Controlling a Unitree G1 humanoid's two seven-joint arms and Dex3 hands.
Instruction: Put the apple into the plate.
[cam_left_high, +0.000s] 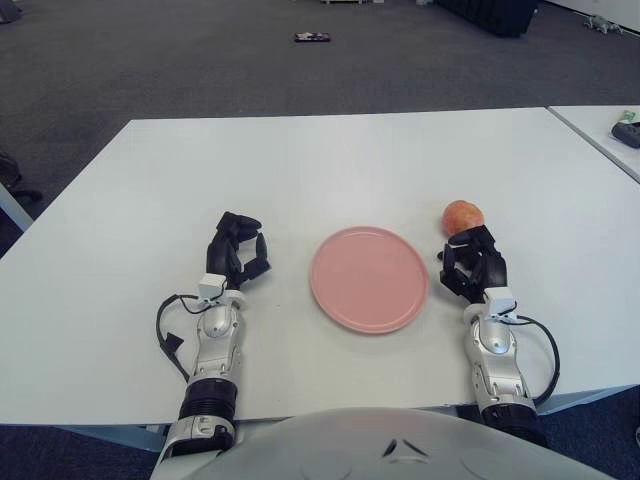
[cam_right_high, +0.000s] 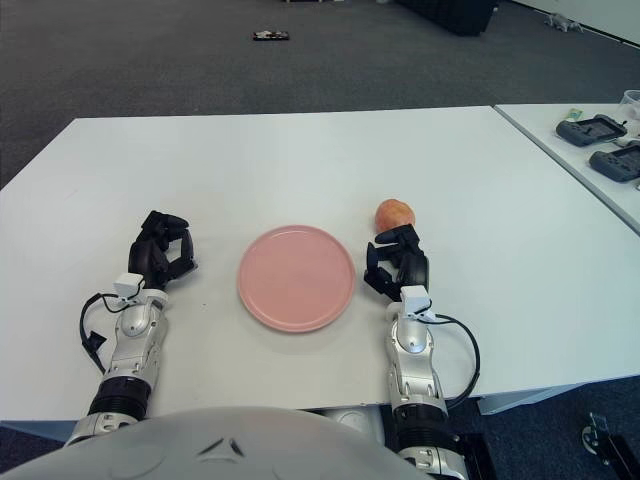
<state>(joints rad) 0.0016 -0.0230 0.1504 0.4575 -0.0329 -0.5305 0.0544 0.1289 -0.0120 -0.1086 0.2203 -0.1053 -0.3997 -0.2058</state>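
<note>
Your right robot hand (cam_left_high: 473, 262) sits with its fingers loosely curled around nothing, and the apple (cam_left_high: 463, 214) lies on the worktop (cam_left_high: 330, 160) just beyond its fingertips, so the fruit is not yet grasped and a short reach forward looks like the next step. The pink plate (cam_left_high: 369, 278) lies just to that hand's left, empty, while your left robot hand (cam_left_high: 238, 256) shows on the plate's far side, loosely curled and holding nothing. You won't find any readable label or writing on these things.

Apple's (cam_left_high: 463, 214) near side behind right hand (cam_left_high: 473, 263)
</note>
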